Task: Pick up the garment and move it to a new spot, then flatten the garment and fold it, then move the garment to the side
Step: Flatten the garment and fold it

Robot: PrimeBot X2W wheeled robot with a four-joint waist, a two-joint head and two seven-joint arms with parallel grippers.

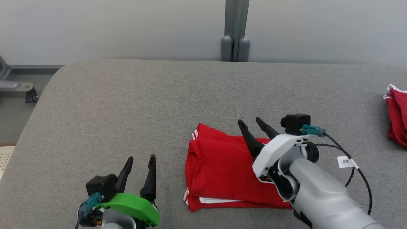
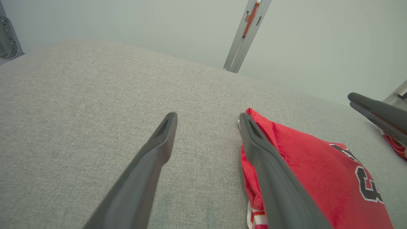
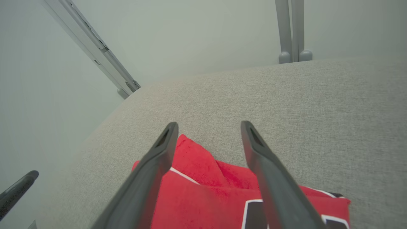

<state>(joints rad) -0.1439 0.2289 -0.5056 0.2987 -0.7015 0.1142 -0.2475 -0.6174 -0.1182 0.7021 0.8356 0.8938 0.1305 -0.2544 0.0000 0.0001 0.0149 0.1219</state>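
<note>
Right fingers gape empty over the folded red garment; left fingers, equally spread, beside it.

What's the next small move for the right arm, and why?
Probably lower the open right gripper onto the edge of the folded red garment and close, ready to move it aside. The garment already lies folded on the table, the right gripper hovers over it holding nothing, and the left gripper stands open beside it.
</note>
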